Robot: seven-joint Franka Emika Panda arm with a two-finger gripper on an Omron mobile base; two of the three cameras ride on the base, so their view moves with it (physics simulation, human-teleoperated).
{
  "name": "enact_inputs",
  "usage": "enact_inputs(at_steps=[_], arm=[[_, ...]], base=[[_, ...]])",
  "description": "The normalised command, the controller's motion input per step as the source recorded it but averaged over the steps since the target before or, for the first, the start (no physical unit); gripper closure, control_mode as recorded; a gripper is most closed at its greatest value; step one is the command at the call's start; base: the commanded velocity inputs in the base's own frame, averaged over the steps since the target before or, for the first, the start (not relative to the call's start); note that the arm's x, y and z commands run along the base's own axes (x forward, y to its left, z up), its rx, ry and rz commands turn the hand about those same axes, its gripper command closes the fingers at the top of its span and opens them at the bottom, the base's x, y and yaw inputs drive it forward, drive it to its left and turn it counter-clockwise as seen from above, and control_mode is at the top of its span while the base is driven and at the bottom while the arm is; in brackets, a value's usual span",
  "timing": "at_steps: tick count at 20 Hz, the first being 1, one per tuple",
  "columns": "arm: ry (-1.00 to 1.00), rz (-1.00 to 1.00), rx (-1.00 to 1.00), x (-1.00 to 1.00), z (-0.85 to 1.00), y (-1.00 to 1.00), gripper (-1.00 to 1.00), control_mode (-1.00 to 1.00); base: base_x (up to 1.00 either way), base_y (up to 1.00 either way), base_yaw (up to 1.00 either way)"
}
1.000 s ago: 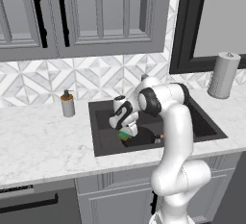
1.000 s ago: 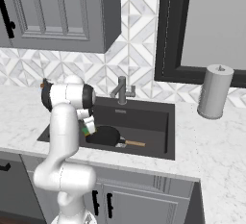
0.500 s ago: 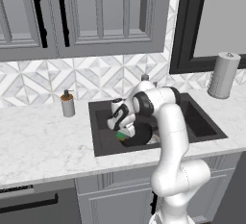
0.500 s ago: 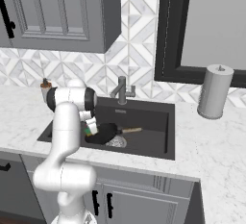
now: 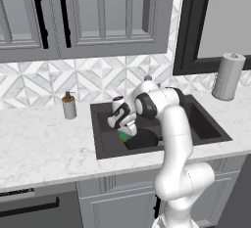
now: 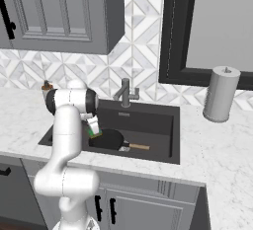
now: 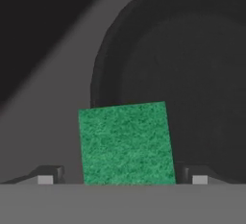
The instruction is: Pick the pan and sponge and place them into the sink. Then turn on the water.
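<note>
Reached down into the large rectangular dark grey sink (image 6: 163, 140), white arm bent over its front left corner, two-finger gripper (image 5: 125, 132) low over the basin floor.

Stood parted, the two small dark fingertips (image 7: 45, 176), one at either side of the small rectangular green-faced sponge (image 7: 126, 143). Showed a narrow strip of bare basin between each tip and the sponge's nearer edge in the hand view, wider at the left tip than at the right. Seemed therefore to have hold of nothing, jaws set only a little wider than the sponge itself.

Lay squarely between the fingers, green face toward the camera, slightly tilted. Overlapped the rim of the round black frying pan (image 7: 192, 74), beyond the fingertips and off toward the right tip. Could not tell whether sponge and pan touched.

Rested on the basin floor just beside the fingers in the right base view, the pan (image 6: 107, 138), its light wooden stick handle (image 6: 138, 146) pointing away from the gripper (image 6: 94, 129).

Stood well apart from the fingers: grey metal faucet (image 6: 124, 94) at the back rim, grey paper-towel roll (image 6: 220, 94) on the marble counter beyond the basin's far side, small soap bottle (image 5: 69, 106) on the counter at the other side.
</note>
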Motion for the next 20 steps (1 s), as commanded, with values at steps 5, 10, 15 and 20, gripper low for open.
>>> enact_inputs(at_steps=[5,10,15,20], arm=[[-0.01,0.00,0.04,-0.15,0.42,-0.20,-1.00,-1.00],[0.00,0.00,0.03,-0.65,0.76,-0.21,-1.00,-1.00],[0.00,0.00,0.00,-0.81,0.97,-0.05,-1.00,-1.00],[0.00,0.01,0.00,-0.80,0.99,-0.06,-1.00,-1.00]], base=[[0.00,0.00,0.00],[0.00,0.00,0.00],[0.00,0.00,0.00],[0.00,0.00,0.00]])
